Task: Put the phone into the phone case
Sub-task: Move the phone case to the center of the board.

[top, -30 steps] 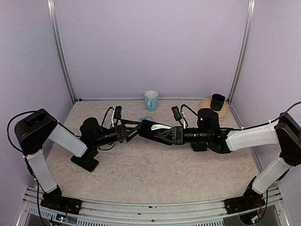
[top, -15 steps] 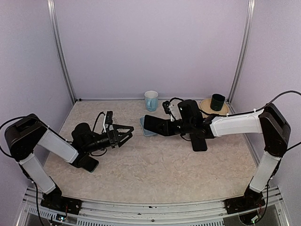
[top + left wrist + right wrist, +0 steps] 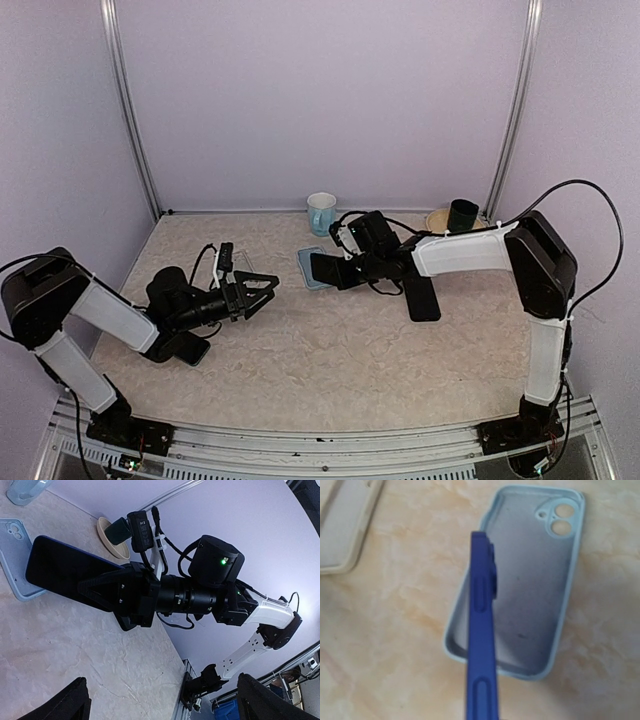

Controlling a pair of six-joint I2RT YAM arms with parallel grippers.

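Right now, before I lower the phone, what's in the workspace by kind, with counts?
Phones: 1, the phone
Cases: 2, blue case and cream case
Cups: 2, mug and dark cup
Plates: 1, the plate
Unclear flat black items: 2
Total: 8

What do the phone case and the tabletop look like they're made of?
The phone case looks like soft silicone or rubbery plastic: pale blue, matte, with rounded moulded edges. The tabletop is beige with marble-like veins, likely printed laminate or vinyl, though possibly stone.
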